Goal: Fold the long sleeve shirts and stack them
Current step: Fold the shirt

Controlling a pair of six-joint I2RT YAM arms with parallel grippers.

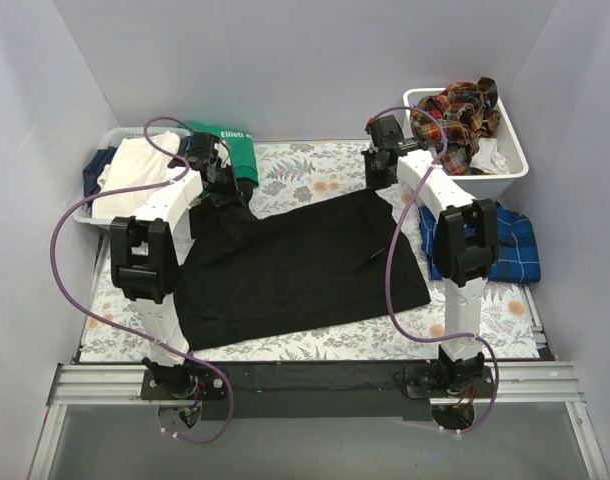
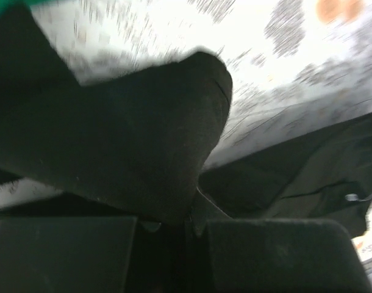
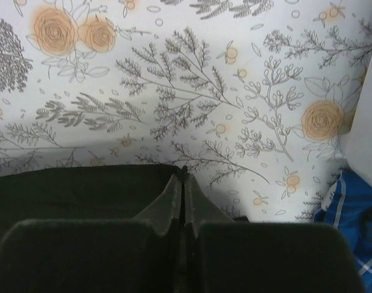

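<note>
A large black long sleeve shirt [image 1: 295, 265] lies spread across the middle of the floral table cover. My left gripper [image 1: 222, 187] is shut on its far left corner. In the left wrist view a bunched fold of the black shirt [image 2: 131, 140] rises out of the closed left gripper [image 2: 189, 223]. My right gripper [image 1: 381, 176] sits at the shirt's far right corner. There the right gripper [image 3: 183, 176] is shut, pinching the very edge of the black shirt [image 3: 82, 192]. A blue plaid shirt [image 1: 510, 245] lies at the right. Red-orange plaid shirts [image 1: 455, 112] fill the back right bin.
A white bin [image 1: 515, 160] stands at the back right; its wall [image 3: 366, 122] and the blue plaid shirt [image 3: 357, 232] are close to my right gripper. A green top with white lettering [image 1: 235, 148] and a bin of white and navy cloth [image 1: 135, 170] are at the back left.
</note>
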